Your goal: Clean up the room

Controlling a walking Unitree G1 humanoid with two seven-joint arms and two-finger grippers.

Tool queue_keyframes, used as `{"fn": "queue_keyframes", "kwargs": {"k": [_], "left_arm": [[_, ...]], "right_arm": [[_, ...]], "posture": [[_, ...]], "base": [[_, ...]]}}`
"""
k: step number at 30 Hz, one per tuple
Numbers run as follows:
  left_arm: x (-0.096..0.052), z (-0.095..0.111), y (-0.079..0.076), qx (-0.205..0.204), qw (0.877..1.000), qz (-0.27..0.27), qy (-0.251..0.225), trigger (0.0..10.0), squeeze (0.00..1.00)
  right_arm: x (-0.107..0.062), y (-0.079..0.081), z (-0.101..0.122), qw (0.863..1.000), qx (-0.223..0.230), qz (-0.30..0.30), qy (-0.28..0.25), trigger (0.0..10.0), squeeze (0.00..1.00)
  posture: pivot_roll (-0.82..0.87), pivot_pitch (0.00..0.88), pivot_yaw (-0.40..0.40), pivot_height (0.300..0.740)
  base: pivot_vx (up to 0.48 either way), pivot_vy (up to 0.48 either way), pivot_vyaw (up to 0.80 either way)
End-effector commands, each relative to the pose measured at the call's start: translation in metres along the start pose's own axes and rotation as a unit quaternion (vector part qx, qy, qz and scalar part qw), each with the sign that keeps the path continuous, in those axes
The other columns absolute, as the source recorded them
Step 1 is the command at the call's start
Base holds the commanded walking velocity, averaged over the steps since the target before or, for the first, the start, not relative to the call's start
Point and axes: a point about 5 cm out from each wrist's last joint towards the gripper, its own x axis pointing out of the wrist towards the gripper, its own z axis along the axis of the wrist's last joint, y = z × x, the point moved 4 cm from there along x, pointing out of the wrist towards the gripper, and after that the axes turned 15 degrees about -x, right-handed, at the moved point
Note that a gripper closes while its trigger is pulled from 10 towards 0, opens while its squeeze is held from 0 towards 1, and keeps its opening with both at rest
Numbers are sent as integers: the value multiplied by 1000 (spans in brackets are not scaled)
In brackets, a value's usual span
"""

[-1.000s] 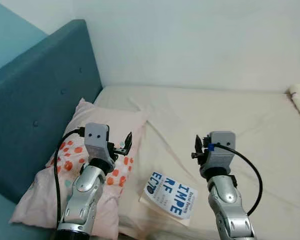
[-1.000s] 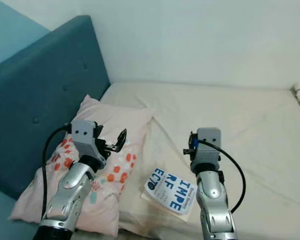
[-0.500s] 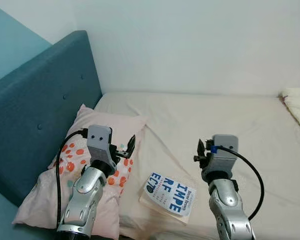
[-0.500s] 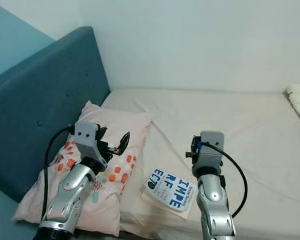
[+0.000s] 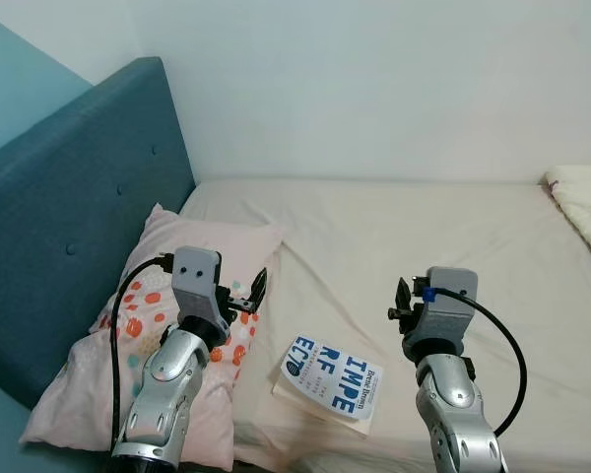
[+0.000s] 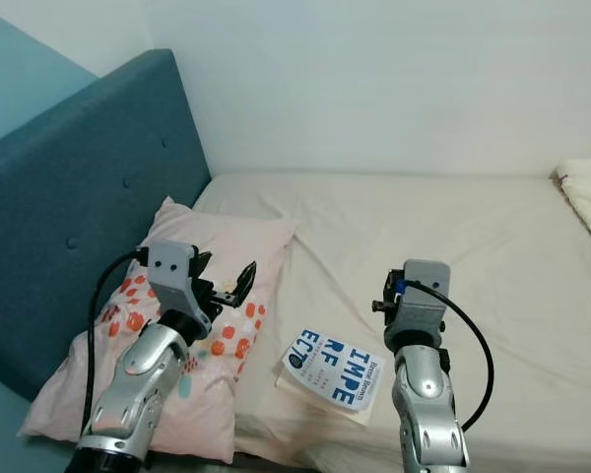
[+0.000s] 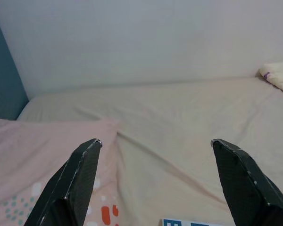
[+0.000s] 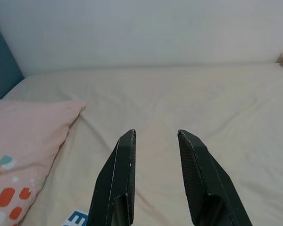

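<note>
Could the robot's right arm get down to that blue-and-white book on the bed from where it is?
Probably yes. The book lies flat on the sheet with nothing on it, just inward of the right gripper, which hangs above the bed with its fingers slightly parted and nothing between.

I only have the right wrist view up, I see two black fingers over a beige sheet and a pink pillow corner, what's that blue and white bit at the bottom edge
Observer: It's a book with a white and blue cover, lying flat on the bed beside the pillow.
Operator: Where's the other arm?
Observer: The left gripper is raised above the pillow, its fingers spread wide apart.
Operator: And mine, relative to the book?
Observer: The right gripper is held up in the air to the book's right, not touching it.
Operator: What's behind the pillow?
Observer: A blue padded headboard; the pillow leans against it.
</note>
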Motion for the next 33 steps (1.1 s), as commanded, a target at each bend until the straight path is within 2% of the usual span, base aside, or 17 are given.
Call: {"fn": "queue_keyframes", "kwargs": {"k": [1, 12, 33], "left_arm": [[-3, -5, 5, 4, 1000, 5, 14, 10000, 0], [-3, -7, 5, 5, 1000, 5, 21, 10000, 0], [-7, -9, 5, 4, 1000, -2, 30, 10000, 0]], "right_arm": [[-2, 4, -3, 1000, 4, 5, 10, 10000, 0], [-3, 4, -3, 1000, 5, 6, 12, 10000, 0], [-3, 5, -6, 1000, 12, 11, 22, 10000, 0]], "posture": [[-23, 77, 48, 651], [-21, 78, 50, 601], [-14, 89, 46, 592]], "base": [[0, 0, 0], [0, 0, 0], [0, 0, 0]]}}
